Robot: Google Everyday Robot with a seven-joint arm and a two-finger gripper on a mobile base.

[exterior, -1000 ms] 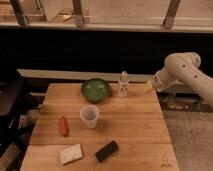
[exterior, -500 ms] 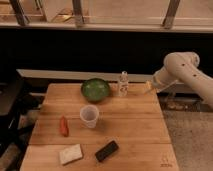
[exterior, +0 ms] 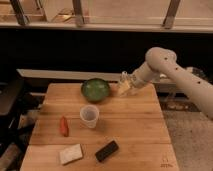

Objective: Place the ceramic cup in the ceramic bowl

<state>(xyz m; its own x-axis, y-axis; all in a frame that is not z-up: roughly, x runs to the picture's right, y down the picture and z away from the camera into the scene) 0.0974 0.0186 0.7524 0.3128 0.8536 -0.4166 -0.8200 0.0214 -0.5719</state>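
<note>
The gripper (exterior: 123,88) hangs over the far edge of the table (exterior: 135,127), just right of the bowl (exterior: 95,90) and close by a slim bottle (exterior: 123,76). I cannot tell whether it touches the bottle, but it is part open, and I can make out nothing in it. The cup (exterior: 89,116) stands upright near the table's middle, a little nearer than the bowl and apart from it, mouth up.

The step in hand, as I judge it, is the reach for the cup. To do it well, the gripper should first draw clear of the bottle so as not to tip it. It should then come nearer and leftward over the cup, set wider than the rim, and close squarely on the wall below the lip, since a tapering cup may slip. The red thing (exterior: 64,126) left of the cup lies well apart — no bother
</note>
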